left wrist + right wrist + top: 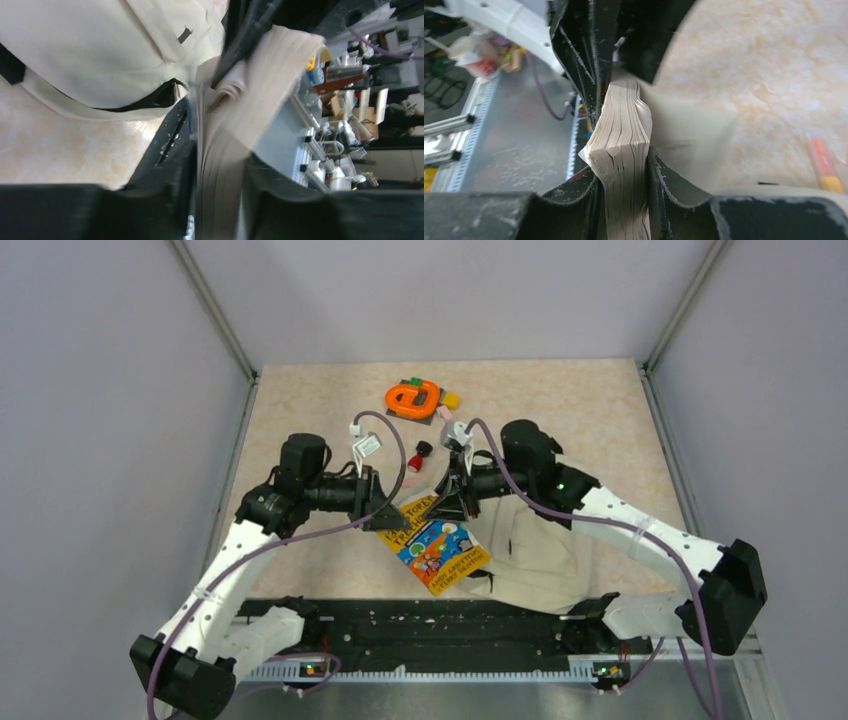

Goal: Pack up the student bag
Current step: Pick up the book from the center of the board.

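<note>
A thick paperback book (436,542) with a bright yellow and blue cover hangs tilted above the table between both arms. My left gripper (386,511) holds its left end; in the left wrist view the blurred page block (225,150) fills the gap of that gripper (220,200). My right gripper (447,502) pinches the book's far corner, and the pages (624,145) bulge between the fingers of the right gripper (626,200). The cream student bag (540,552) lies flat under and to the right of the book, and its black-edged opening shows on the bag (100,50).
An orange tape dispenser (413,398) with a yellow piece (452,399) sits at the back. A small black-capped red item (423,450) lies behind the grippers. An orange pen (824,165) lies on the table. A black rail (420,625) runs along the near edge.
</note>
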`<state>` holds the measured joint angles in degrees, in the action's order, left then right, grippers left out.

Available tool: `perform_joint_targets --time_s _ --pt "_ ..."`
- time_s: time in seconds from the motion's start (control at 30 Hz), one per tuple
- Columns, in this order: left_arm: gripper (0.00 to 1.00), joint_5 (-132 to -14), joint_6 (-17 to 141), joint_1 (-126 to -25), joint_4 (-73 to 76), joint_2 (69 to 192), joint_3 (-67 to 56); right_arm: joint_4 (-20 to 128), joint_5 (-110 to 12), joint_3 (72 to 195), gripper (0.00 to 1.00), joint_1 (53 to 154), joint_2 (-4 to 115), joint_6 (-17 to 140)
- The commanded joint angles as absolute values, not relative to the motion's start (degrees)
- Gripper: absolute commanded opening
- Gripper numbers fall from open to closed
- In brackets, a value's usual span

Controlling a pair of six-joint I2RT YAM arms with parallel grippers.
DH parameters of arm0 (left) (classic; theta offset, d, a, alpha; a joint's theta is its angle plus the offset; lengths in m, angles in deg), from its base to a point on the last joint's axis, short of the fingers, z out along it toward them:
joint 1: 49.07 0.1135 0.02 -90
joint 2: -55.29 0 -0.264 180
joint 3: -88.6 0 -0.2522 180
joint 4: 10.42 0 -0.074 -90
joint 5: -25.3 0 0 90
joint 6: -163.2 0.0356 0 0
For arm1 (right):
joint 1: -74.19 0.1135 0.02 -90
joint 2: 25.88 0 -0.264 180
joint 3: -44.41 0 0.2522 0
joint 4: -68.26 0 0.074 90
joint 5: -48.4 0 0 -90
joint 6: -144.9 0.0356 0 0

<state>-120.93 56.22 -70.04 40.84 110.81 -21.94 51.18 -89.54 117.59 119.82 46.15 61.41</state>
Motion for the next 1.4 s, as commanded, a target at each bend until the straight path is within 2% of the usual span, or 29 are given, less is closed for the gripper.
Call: perform_joint_targets --time_s 0.0,0.03,0.1,0.13,0.2,0.3,0.63,0.7,0.77,0.87,0.9,0.93,0.97,1.0,1.03,1.13,1.2,1.37 --pt "0.22 -123.9 53.3 -70.4 31.4 108.3 -23.3 51.9 -82.2 121.8 0.22 120.0 45.6 61.7" --pt "0.12 -123.7 53.4 -70.4 31.1 107.6 -23.5 51.4 -79.8 121.7 0.38 119.8 45.3 61.9" --pt "0.0 -123.8 53.7 -70.4 30.7 106.2 -23.8 51.4 -76.4 120.9 0.67 118.4 44.4 63.3" --pt "0.0 -123.8 53.8 -70.4 30.5 105.4 -23.8 51.9 -76.0 120.2 0.79 117.4 43.9 64.3" --pt "0.0 -123.1 53.6 -70.4 29.8 103.4 -24.2 53.2 -77.2 118.5 0.91 115.2 42.8 66.2" --pt "0.0 -120.7 52.4 -70.4 27.2 100.5 -25.2 54.0 -82.8 116.0 0.95 113.3 41.8 66.4" --pt "0.0 -119.7 46.4 -70.4 16.2 95.0 -27.4 55.9 -101.4 110.1 0.95 113.2 40.4 67.0" --pt "0.0 -120.0 45.7 -70.3 14.6 94.2 -27.9 56.2 -102.2 109.5 0.91 113.2 40.6 67.4" --pt "0.0 -119.5 45.9 -70.4 14.4 93.7 -28.1 56.2 -103.8 109.6 0.74 113.2 41.1 67.9" --pt "0.0 -119.0 46.5 -70.4 15.3 93.7 -28.6 56.3 -104.7 110.1 0.24 113.2 40.9 68.6" --pt "0.0 -119.4 46.7 -70.4 15.8 94.0 -28.7 56.3 -104.5 110.2 0.11 113.2 40.8 68.6" --pt "0.12 -119.2 47.2 -70.4 16.8 94.5 -28.6 56.2 -104.3 110.3 0.01 113.2 40.5 68.4" --pt "0.37 -118.8 47.6 -70.4 18.0 95.0 -28.5 55.9 -104.5 110.6 0.0 113.2 40.2 67.9" --pt "0.51 -118.5 48.0 -70.4 19.0 95.7 -28.5 55.6 -104.8 110.7 0.0 113.3 40.1 67.4" --pt "0.62 -118.6 48.4 -70.4 19.9 96.5 -28.5 55.4 -105.1 110.9 0.0 113.3 40.0 67.2" --pt "0.85 -120.5 48.2 -70.4 20.2 98.7 -28.9 54.7 -106.1 112.1 0.0 113.5 40.6 66.4" --pt "0.91 -122.1 48.2 -70.4 20.3 100.2 -28.7 51.4 -106.4 113.6 0.0 114.2 41.2 64.9" --pt "0.92 -122.1 51.1 -70.5 22.9 102.5 -27.6 44.4 -105.7 117.1 0.0 116.2 43.9 59.5"
